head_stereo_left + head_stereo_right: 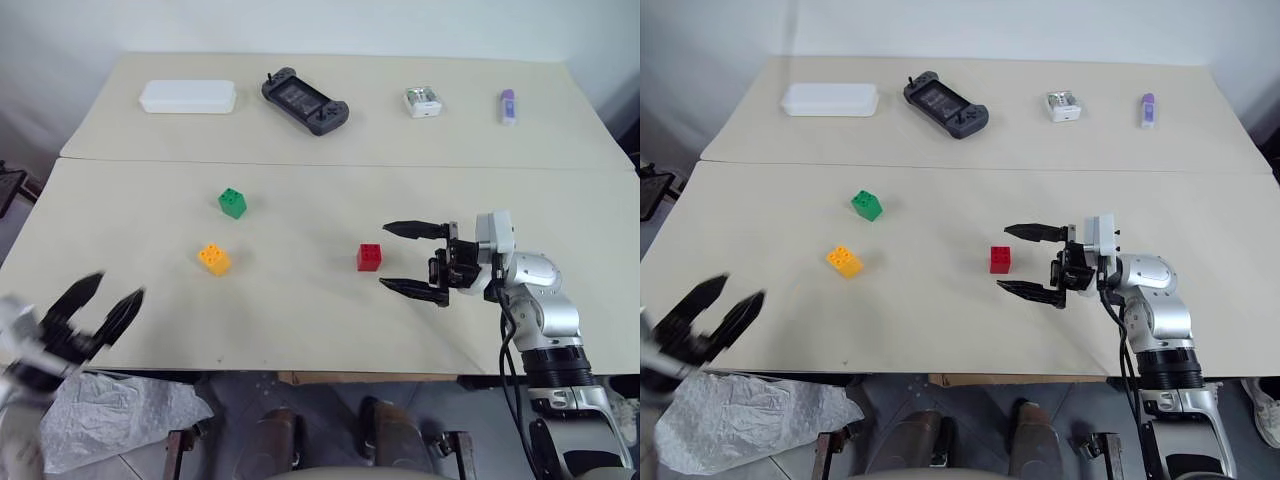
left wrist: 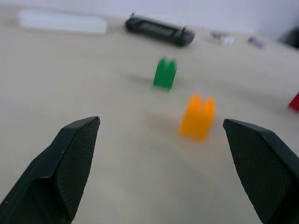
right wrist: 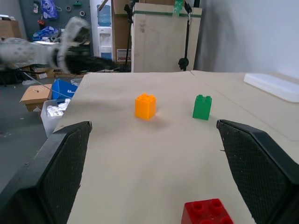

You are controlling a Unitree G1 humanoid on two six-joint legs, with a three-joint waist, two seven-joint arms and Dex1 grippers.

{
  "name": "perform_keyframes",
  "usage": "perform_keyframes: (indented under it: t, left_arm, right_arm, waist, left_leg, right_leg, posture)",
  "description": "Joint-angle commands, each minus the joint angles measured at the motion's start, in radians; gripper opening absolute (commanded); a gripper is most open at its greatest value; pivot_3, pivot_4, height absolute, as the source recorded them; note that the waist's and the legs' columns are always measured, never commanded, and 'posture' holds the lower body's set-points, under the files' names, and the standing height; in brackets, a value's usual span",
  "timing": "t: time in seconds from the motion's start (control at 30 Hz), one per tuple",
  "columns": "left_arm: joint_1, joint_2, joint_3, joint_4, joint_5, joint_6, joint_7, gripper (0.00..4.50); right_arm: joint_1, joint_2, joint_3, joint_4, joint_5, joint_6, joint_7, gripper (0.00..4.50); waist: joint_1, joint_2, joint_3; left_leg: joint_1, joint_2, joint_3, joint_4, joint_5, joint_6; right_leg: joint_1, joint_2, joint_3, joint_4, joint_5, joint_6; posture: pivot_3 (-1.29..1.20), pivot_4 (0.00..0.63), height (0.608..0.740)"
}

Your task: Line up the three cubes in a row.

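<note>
**Currently: red brick set down, two bricks left to align**

Right gripper [image 1: 413, 260]: two black fingers spread wide, pointing toward the robot's left, low over the table. Holds nothing. The small red plastic studded brick [image 1: 369, 257] stands just beyond the fingertips, apart from them, upright on the beige tabletop [image 1: 300, 200].

Left gripper [image 1: 98, 310]: fingers likewise spread wide, empty, hanging at the near left edge of the table, well apart from every brick.

Small yellow-orange plastic studded brick [image 1: 213, 259]: upright on the table, well to the left of the red brick and roughly level with it across the table.

Small green plastic studded brick [image 1: 232, 203]: upright, just behind the yellow-orange one, farther from the robot, off the line the other two suggest.

Step in hand, as judged: the red brick looks placed; no row of three stands yet. The next move likely calls for the left gripper to reach forward to the green brick, close on it squarely, and bring it down level with the other two.

Far edge, not part of the task: white oblong box [image 1: 188, 96], dark handheld game console [image 1: 305, 100], small white case [image 1: 423, 102], purple-capped tube [image 1: 508, 106].
</note>
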Motion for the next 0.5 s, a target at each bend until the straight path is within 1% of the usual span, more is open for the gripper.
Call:
perform_keyframes:
  t: [0.03,0.13,0.2,0.33,0.4,0.5]
  left_arm:
    - [-0.209,0.044,-0.122,0.086,0.088,0.071,0.079,4.5]
    - [-0.433,0.056,-0.244,0.256,0.192,0.1,0.114,4.5]
    - [-0.519,0.06,-0.292,0.358,0.255,0.087,0.123,4.5]
    - [-0.653,0.054,-0.365,0.54,0.344,0.038,0.102,4.5]
    - [-0.696,0.05,-0.393,0.602,0.377,0.023,0.095,4.5]
    - [-0.738,0.039,-0.399,0.672,0.403,-0.001,0.097,4.5]
  right_arm:
    - [-0.004,-0.017,-0.032,-0.038,0.007,0.011,-0.012,4.48]
    - [0.001,-0.019,-0.032,-0.065,0.012,0.03,-0.021,4.48]
    - [0.005,-0.018,-0.031,-0.082,0.014,0.04,-0.03,4.48]
    - [0.029,-0.017,-0.039,-0.132,0.021,0.061,-0.059,4.48]
    - [0.049,-0.02,-0.047,-0.161,0.024,0.069,-0.078,4.48]
    - [0.069,-0.023,-0.057,-0.19,0.027,0.08,-0.1,4.48]
  waist:
    - [-0.003,0.0,0.0]
    - [-0.007,0.0,0.0]
    - [-0.02,0.0,0.0]
    - [-0.03,-0.001,0.0]
    - [-0.027,-0.001,0.0]
    - [-0.024,-0.001,0.0]
  left_leg:
    - [0.001,-0.001,0.001,-0.001,0.0,0.0]
    - [0.0,-0.002,0.002,-0.001,0.0,0.001]
    - [0.001,-0.002,0.003,-0.002,0.0,0.001]
    - [0.001,-0.005,0.003,-0.003,0.0,0.002]
    - [0.0,-0.004,0.003,-0.003,0.0,0.002]
    - [0.0,-0.003,0.003,-0.002,0.0,0.001]
  right_leg:
    - [0.0,0.0,-0.001,0.0,0.0,0.0]
    - [-0.001,0.001,-0.002,0.001,0.0,0.0]
    - [-0.002,0.001,-0.002,0.001,0.0,0.0]
    - [-0.003,0.003,-0.006,-0.001,0.0,0.0]
    - [-0.004,0.003,-0.008,-0.001,0.0,0.0]
    - [-0.003,0.002,-0.009,-0.001,0.0,0.001]
  posture:
    - [0.0,0.15,0.74]
    - [0.0,0.15,0.74]
    - [0.0,0.15,0.74]
    - [0.0,0.15,0.74]
    - [0.0,0.15,0.74]
    - [0.0,0.15,0.74]
